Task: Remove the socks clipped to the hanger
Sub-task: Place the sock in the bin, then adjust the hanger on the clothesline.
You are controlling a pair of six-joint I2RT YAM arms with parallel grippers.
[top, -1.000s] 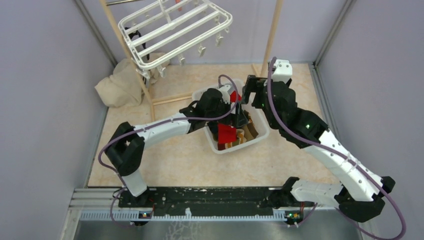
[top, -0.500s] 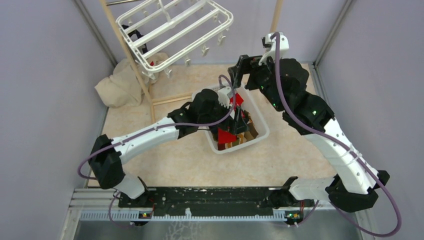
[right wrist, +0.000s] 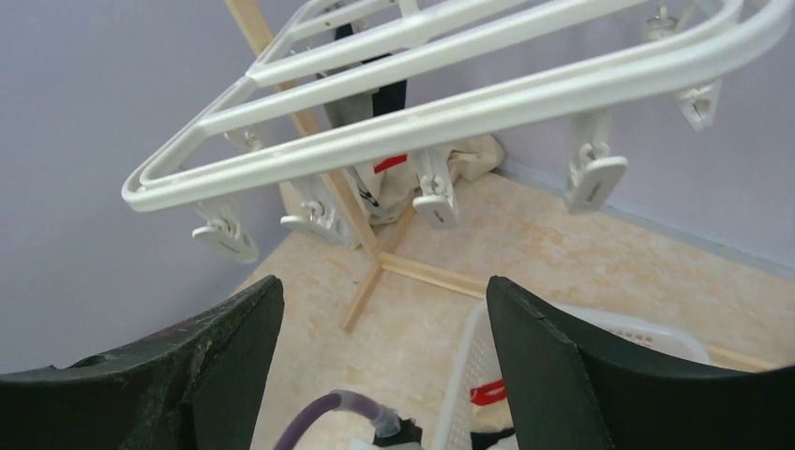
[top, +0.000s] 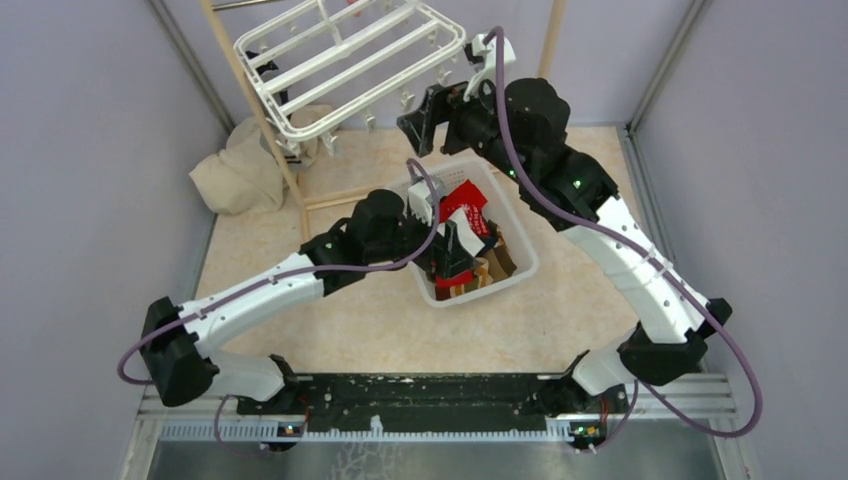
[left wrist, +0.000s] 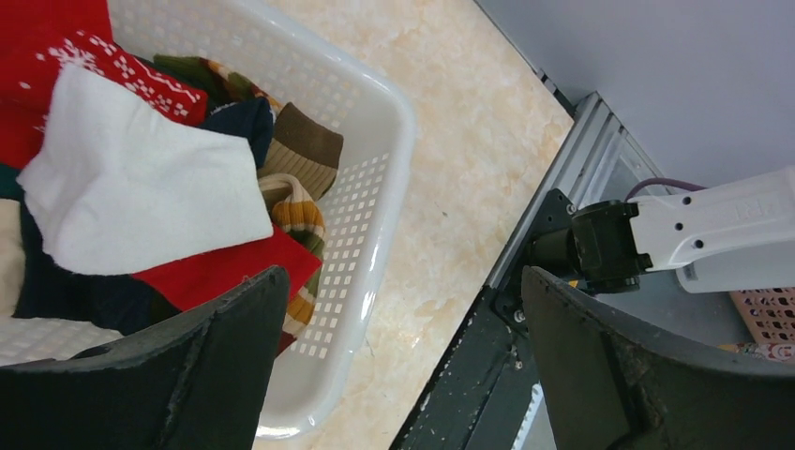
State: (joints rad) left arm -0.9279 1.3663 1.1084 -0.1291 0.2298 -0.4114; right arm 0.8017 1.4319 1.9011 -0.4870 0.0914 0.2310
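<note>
One dark sock (right wrist: 389, 94) hangs clipped at the far side of the hanger (right wrist: 450, 112), close to the wooden pole (right wrist: 361, 225); from above a dark shape shows at that same corner, too small to make out. The hanger's white frame (top: 350, 60) sits tilted at the back of the table, its near row of clips dangling bare. Just beside its near edge hovers the right gripper (top: 420, 125), jaws wide and holding nothing, fingers (right wrist: 581, 375) pointed at the clips. Below it stands the white basket (top: 480, 293), with other socks piled inside: a white sock (left wrist: 141, 187), a red patterned sock (left wrist: 122, 70) and a brown striped sock (left wrist: 295, 211). The left gripper (top: 450, 255) hangs over the basket, jaws spread wide and empty. A beige cloth heap (top: 235, 170) lies by the left wall.
</note>
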